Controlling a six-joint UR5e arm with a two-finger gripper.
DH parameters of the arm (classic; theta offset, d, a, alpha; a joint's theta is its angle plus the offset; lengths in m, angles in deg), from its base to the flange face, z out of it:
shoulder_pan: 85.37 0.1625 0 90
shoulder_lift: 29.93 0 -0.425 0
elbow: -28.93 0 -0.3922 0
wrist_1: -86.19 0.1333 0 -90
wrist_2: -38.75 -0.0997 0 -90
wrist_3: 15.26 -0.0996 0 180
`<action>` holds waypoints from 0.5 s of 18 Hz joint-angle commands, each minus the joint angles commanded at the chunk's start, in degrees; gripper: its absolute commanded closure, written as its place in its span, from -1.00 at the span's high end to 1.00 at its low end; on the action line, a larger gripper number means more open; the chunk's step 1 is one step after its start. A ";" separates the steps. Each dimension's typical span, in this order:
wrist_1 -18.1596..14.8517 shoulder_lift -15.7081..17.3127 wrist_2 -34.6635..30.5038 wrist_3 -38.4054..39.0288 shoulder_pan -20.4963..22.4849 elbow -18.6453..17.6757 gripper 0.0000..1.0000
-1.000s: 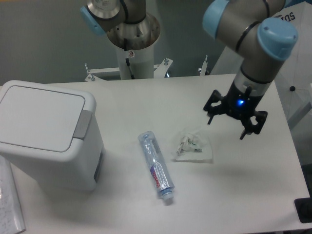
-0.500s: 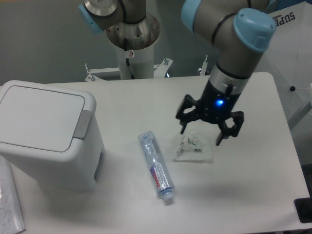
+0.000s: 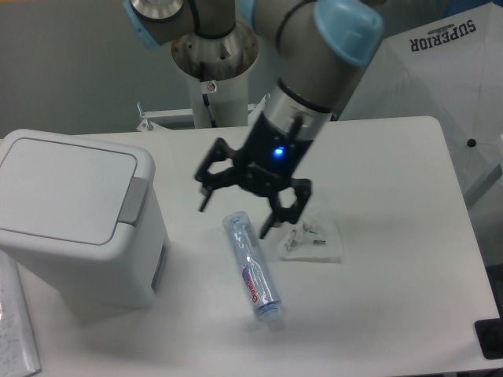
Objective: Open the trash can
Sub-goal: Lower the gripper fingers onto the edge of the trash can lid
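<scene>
trash can (image 3: 75, 212) sits at the left of the counter (image 3: 393, 267), lid down. hand (image 3: 236, 218) hangs spread wide and empty above the far end of a plastic bottle (image 3: 253, 267); what seems a crumpled clear bag (image 3: 318, 239) lies just right.

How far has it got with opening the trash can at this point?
Nothing is done yet: the trash can has its lid flat and shut. The gripper is open and empty, in the air above the table, over the far end of the plastic bottle. Reaching the grey push tab and pressing it remain.
</scene>
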 joint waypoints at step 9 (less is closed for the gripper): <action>0.26 1.94 -0.44 -0.09 -2.11 -4.58 1.00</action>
